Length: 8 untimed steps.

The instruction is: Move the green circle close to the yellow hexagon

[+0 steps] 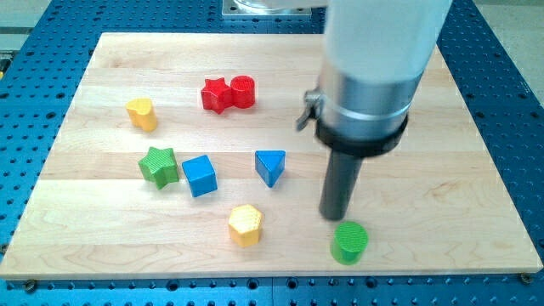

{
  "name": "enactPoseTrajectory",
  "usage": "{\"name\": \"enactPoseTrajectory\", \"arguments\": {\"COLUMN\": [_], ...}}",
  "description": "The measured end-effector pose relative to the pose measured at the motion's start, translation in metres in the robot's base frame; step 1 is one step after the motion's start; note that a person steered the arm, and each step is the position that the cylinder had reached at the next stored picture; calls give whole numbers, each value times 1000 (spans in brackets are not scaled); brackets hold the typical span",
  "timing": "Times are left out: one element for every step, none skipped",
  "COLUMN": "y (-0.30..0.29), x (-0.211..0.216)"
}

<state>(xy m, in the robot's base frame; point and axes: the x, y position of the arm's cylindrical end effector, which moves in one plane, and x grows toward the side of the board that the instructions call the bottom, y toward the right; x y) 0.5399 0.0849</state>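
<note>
Green circle (349, 242) at the board's (102, 255) lower right, well apart from the yellow hexagon (245, 224), lying at its 3 o'clock with bare wood between. Task judged barely begun: closing push not yet made, whole gap left to cover. My tip (334, 217) down on the wood at the circle's 11 o'clock, just beside it, contact too close to call. No fingers on this rod, so nothing open, nothing shut, nothing held. Placed thus on the hexagon's side, tip likely needs to swing round to the circle's 3 o'clock before shoving toward 9 o'clock. Blue triangle (270, 166) at the hexagon's 1 o'clock, blue cube (200, 175) at its 10 o'clock, both off the likely path.
</note>
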Motion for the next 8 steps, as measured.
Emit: {"name": "enactPoseTrajectory", "arguments": {"y": [14,66,103,100,69,21,-2,-29], "x": [-9,6,60,78,79,60,40,29]}}
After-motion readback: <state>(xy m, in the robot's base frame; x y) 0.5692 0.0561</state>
